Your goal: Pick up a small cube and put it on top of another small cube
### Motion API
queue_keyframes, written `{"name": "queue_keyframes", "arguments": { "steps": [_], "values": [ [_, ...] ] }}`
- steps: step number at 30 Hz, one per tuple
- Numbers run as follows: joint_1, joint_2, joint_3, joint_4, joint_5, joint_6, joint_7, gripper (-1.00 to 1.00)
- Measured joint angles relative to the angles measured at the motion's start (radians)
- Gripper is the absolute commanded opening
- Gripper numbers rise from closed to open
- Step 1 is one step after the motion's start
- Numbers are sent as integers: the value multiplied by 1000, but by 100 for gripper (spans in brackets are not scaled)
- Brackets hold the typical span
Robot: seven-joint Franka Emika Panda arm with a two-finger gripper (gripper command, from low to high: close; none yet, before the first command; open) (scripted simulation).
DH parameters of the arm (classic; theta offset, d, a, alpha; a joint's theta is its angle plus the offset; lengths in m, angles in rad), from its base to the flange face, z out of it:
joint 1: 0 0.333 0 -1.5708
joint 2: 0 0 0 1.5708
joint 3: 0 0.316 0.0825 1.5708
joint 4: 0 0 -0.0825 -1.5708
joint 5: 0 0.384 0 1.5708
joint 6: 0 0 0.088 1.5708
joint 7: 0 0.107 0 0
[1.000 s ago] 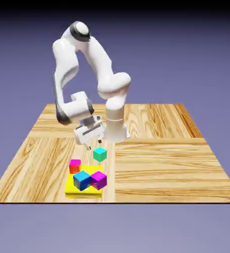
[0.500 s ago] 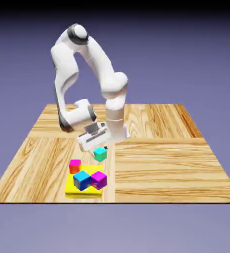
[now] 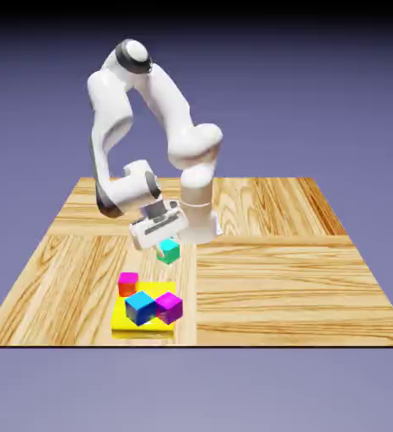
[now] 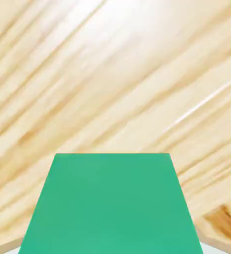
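Teal-green small cube now being clamped between fingers, previously spread wide above it; being held just clear of counter. Grasp judged complete; stacking on magenta cube not yet done.

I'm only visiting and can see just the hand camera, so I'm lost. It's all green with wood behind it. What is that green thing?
Observer: A small teal-green cube, gripped by the white arm's claw.
Operator: Are there any other cubes around?
Observer: Three: a blue cube, a magenta cube and an orange cube.
Operator: Where are they?
Observer: Clustered at a yellow mat, apart from the gripped cube.
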Motion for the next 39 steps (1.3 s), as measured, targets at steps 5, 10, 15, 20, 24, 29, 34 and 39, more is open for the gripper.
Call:
{"name": "queue_keyframes", "arguments": {
  "steps": [5,10,15,20,24,29,34,39],
  "values": [
    [22,-15,72,55,-8,-45,34,-100],
    [203,-80,93,181,-95,-223,126,-100],
    [384,-126,14,273,-272,-374,166,-100],
    [565,-173,-65,364,-449,-524,206,-100],
    [705,-204,-151,425,-608,-633,224,-100],
    [874,-236,-283,490,-825,-757,232,-100],
    [1043,-268,-415,555,-1042,-880,239,-100],
    [1212,-300,-547,619,-1259,-1004,246,-100]
  ]
}}
